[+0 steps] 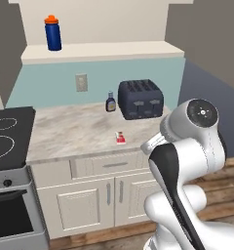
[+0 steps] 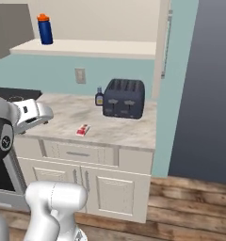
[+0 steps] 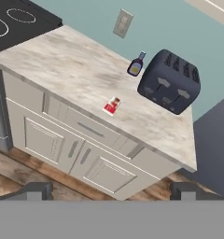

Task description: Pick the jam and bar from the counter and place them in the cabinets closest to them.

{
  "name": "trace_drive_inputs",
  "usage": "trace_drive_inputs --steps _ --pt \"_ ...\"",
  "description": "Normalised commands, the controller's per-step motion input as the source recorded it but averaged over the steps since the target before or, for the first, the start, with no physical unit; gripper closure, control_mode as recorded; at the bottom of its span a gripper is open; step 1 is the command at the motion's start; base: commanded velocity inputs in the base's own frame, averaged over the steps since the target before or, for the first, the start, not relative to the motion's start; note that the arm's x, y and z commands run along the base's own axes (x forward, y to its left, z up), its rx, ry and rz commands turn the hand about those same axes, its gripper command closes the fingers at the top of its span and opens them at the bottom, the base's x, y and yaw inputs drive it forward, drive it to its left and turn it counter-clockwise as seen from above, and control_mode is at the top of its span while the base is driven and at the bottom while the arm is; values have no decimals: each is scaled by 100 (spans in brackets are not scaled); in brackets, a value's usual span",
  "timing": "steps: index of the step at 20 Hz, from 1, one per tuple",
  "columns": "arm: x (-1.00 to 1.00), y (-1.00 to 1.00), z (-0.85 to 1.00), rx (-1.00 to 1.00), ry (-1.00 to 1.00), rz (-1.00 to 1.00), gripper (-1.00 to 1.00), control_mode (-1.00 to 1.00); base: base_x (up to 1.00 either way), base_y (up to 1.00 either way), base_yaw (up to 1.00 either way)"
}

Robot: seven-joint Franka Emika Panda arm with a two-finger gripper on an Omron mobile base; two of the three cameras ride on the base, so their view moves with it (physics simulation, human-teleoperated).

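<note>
Red bar (image 3: 112, 105) small, wrapper print unreadable; stove (image 1: 7, 134) cut off.

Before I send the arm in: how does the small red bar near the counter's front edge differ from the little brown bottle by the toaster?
The bar lies flat; the brown bottle stands upright. The bar is red and white, a thin rectangular packet; the bottle is dark brown with a yellow label and a narrow neck. The bar sits alone near the front edge; the bottle stands at the back beside the toaster. Both are small and rest on the counter.
</note>
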Motion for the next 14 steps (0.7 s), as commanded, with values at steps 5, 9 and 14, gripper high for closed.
trace_drive_inputs --steps 5,9,14 --pt "0 0 0 0 0 0 -100 100 43 0 0" --pt "0 0 0 0 0 0 -100 100 47 -1 0" --pt "0 0 0 0 0 0 -100 100 42 -1 0"
